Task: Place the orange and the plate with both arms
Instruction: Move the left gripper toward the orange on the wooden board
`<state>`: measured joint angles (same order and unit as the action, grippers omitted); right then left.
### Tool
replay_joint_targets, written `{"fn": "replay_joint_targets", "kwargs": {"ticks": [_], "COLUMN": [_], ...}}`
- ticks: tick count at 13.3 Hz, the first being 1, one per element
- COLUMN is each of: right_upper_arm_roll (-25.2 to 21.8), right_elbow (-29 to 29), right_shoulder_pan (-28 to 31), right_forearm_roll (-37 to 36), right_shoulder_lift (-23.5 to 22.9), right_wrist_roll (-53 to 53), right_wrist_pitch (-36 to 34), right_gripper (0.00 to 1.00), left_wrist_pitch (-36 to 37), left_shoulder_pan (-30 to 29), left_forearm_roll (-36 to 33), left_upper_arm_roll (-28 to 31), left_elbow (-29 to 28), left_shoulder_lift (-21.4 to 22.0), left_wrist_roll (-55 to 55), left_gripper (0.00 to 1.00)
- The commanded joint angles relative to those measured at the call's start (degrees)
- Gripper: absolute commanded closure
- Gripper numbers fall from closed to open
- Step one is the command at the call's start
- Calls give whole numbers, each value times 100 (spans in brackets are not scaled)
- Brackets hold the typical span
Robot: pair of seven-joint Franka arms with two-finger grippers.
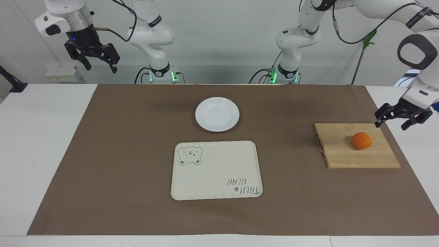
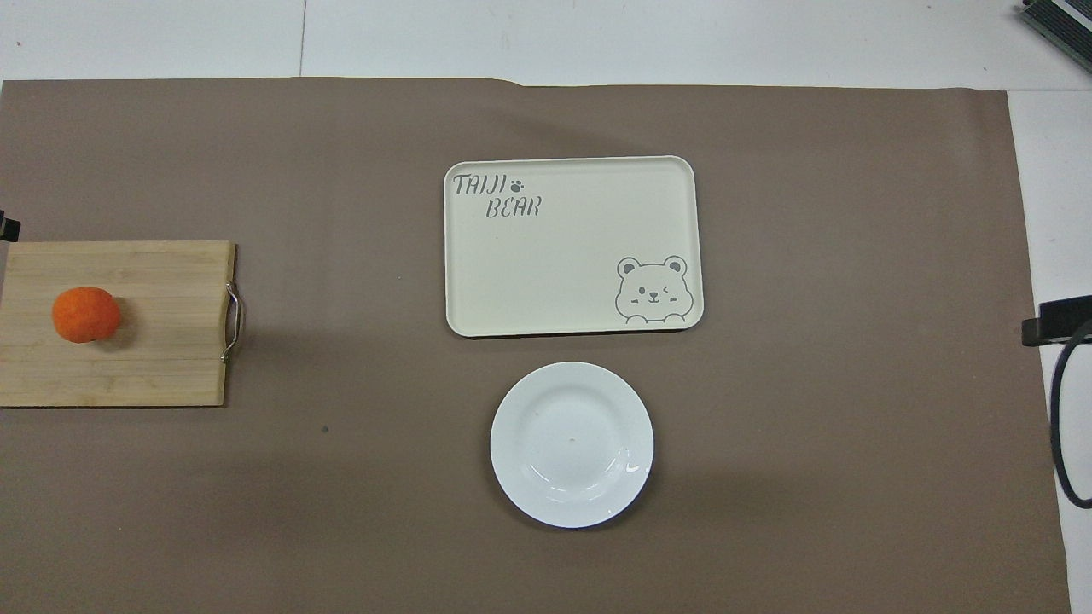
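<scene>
White walls and a white table covered by a brown mat (image 1: 137,164) fill the facing view. The plate (image 1: 217,114) lies on the mat near the robots, in the middle. Just farther from them lies a cream tray (image 1: 216,170) with a bear drawing. The orange (image 1: 362,140) sits on a wooden cutting board (image 1: 346,154) toward the left arm's end of the table. The left gripper (image 1: 400,118) hangs high, just off the board's corner nearest its own end, fingers spread, holding nothing and not touching the orange. The right gripper (image 1: 96,59) waits high at the other end, also spread and empty.

From overhead, the orange (image 2: 85,315) rests on the board (image 2: 153,358), well apart from the plate (image 2: 572,444) and the tray (image 2: 572,246). Only a black tip of the left gripper (image 2: 7,228) shows at the edge, and one of the right gripper (image 2: 1056,320) at the other edge.

I think the main risk is the round fruit: if one finger pushes it before the other, it can roll off the board. The glossy plate has a shallow rim, so a grip there may slip. Nothing stands between the orange and the plate.
</scene>
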<state>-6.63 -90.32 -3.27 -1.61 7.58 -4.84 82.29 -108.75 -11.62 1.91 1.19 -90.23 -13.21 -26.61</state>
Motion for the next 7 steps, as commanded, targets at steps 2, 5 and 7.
{"fn": "replay_joint_targets", "kwargs": {"ticks": [2, 5, 7], "right_upper_arm_roll": [39, 39, 39], "right_elbow": [-117, -126, -117], "right_shoulder_pan": [55, 55, 55], "right_forearm_roll": [-50, -50, -50], "right_shoulder_lift": [95, 95, 95], "right_wrist_roll": [124, 124, 124], "right_wrist_pitch": [112, 112, 112], "right_gripper": [0, 0, 0], "left_wrist_pitch": [-1032, -1534, -2069], "left_shoulder_pan": [-130, -313, -376], "left_forearm_roll": [90, 81, 81], "left_upper_arm_roll": [-31, -22, -14], "left_elbow": [-1046, -1751, -2094], "left_shoulder_lift": [-111, -85, -111], "left_wrist_roll": [-380, -468, -862], "left_gripper": [0, 0, 0]}}
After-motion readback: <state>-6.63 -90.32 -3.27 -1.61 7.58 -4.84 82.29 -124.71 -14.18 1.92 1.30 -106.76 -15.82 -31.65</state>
